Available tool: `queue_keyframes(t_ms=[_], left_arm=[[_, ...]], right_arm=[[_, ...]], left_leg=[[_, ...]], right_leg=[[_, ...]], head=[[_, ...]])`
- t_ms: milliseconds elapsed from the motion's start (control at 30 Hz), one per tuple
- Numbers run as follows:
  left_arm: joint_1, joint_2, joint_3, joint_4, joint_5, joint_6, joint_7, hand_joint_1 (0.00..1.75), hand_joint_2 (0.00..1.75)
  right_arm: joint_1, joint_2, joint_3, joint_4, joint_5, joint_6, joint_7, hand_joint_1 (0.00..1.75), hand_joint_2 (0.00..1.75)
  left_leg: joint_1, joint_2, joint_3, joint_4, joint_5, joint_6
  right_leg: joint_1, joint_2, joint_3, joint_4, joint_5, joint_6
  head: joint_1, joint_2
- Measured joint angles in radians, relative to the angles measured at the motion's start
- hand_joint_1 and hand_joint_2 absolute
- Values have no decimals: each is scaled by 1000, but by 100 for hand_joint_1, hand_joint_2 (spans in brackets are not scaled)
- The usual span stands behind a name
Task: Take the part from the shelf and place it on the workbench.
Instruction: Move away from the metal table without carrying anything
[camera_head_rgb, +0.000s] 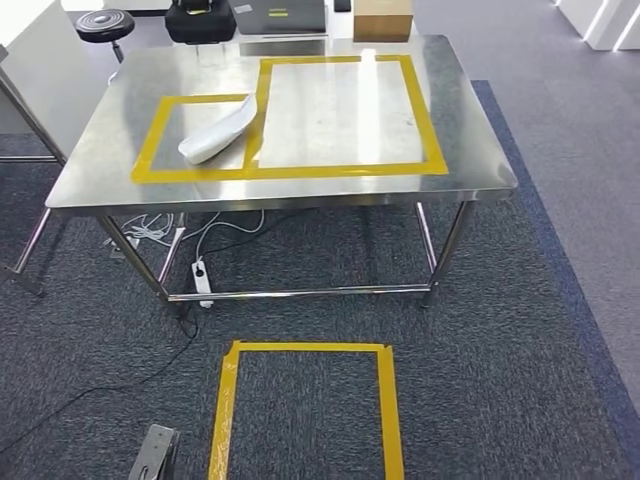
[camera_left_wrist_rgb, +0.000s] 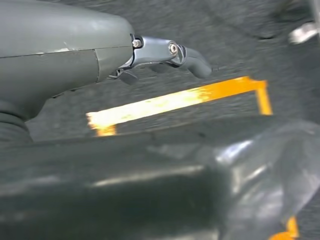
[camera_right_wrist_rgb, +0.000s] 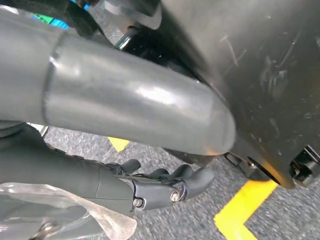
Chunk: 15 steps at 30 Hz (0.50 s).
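Observation:
The white curved part (camera_head_rgb: 219, 130) lies on the steel workbench (camera_head_rgb: 468, 150), inside the smaller yellow-taped rectangle on its left side, with one end reaching over the tape toward the larger rectangle. My left hand (camera_left_wrist_rgb: 166, 55) hangs over the grey carpet above a line of yellow tape; its fingers are stretched out and hold nothing. My right hand (camera_right_wrist_rgb: 166, 185) also hangs low over the carpet, the thick grey thumb (camera_right_wrist_rgb: 132, 110) apart from the dark fingers, with nothing between them. Both hands are well away from the part.
A yellow tape square (camera_head_rgb: 226, 400) marks the carpet in front of the bench. Cables and a white power strip (camera_head_rgb: 201, 275) lie under the bench. Beyond its far edge stand a black stool (camera_head_rgb: 106, 22), a black bag (camera_head_rgb: 200, 20) and a cardboard box (camera_head_rgb: 383, 18).

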Motion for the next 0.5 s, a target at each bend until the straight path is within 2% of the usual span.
queue_keyframes(t_ms=[33, 67, 100, 133, 167, 200, 233, 267, 300, 367, 400, 433, 467, 500], left_arm=[[-6, 1, 2, 20, -2, -2, 8, 0, 0], [-12, 1, 4, 39, -8, -6, 26, 0, 0], [-17, 2, 5, 59, -19, -12, 60, 0, 0], [-19, 2, 5, 78, -33, -19, 104, 0, 0], [-19, 2, 5, 95, -50, -25, 150, 0, 0], [-16, 2, 2, 110, -67, -30, 186, 0, 0], [-12, 1, -1, 122, -84, -34, 207, 0, 0], [-8, 0, -7, 132, -101, -38, 214, 0, 0], [-6, -3, -15, 141, -118, -42, 214, 0, 0], [-1, -9, -33, 158, -147, -49, 210, 0, 0], [1, -13, -42, 165, -158, -52, 210, 0, 0], [2, -16, -51, 170, -170, -54, 210, 0, 0], [2, -20, -60, 173, -181, -54, 210, 0, 0], [1, -24, -70, 176, -193, -52, 209, 0, 0]], right_arm=[[0, 0, 0, 0, 1, 0, 0, 0, 0], [0, 0, 0, 0, 2, 0, 0, 0, 0], [-1, 0, 0, 0, 3, -1, -1, 0, 0], [-2, 0, 1, 0, 4, -3, -2, 0, 0], [-3, 0, 1, 0, 5, -8, -6, 0, 0], [-2, 0, 1, 0, 8, -18, -13, 0, 0], [-2, 0, 2, 0, 11, -33, -26, 0, 0], [-2, 0, 2, -1, 15, -54, -47, 0, 0], [-2, 0, 3, -1, 20, -79, -74, 0, 0], [-4, 0, 5, -1, 28, -121, -124, 0, 0], [-5, 0, 7, -1, 33, -135, -137, 0, 44], [-6, -1, 9, 0, 39, -145, -138, 0, 87], [-7, -1, 13, 0, 45, -154, -131, 0, 131], [-9, -2, 16, 0, 48, -161, -121, 0, 175]], left_leg=[[2, 0, -7, 65, -44, -4], [3, -1, -9, 119, -65, -6], [5, -1, 1, 149, -61, -7], [6, -1, 25, 146, -38, -7], [8, -1, 64, 107, -8, -5], [9, -2, 114, 42, 11, -2], [8, -4, 164, -32, 15, 2], [6, -5, 200, -92, 8, 7], [3, -7, 219, -130, -2, 12], [-1, -7, 214, -148, -1, 26], [-1, -5, 206, -151, 9, 34], [0, -3, 195, -154, 20, 44], [1, -1, 183, -157, 32, 52], [-1, 0, 169, -156, 43, 58]], right_leg=[[0, -1, -12, 1, 11, -1], [1, -3, -23, 3, 21, -1], [1, -4, -36, 7, 31, 0], [1, -5, -49, 12, 40, 1], [1, -5, -63, 19, 48, 3], [1, -4, -77, 26, 54, 6], [2, -3, -89, 33, 59, 10], [3, -4, -98, 39, 65, 16], [3, -5, -106, 42, 72, 22], [1, -6, -115, 43, 87, 35], [-1, -5, -120, 47, 82, 41], [-1, -2, -130, 63, 58, 46], [-2, 1, -143, 97, 16, 50], [-2, 4, -160, 150, -36, 52]], head=[[0, 0], [0, 0], [-1, 0], [0, 0], [-1, 0], [-1, 0], [0, 0], [0, 0], [1, 0], [1, 0], [1, 0], [2, 0], [4, 0], [6, 0]])
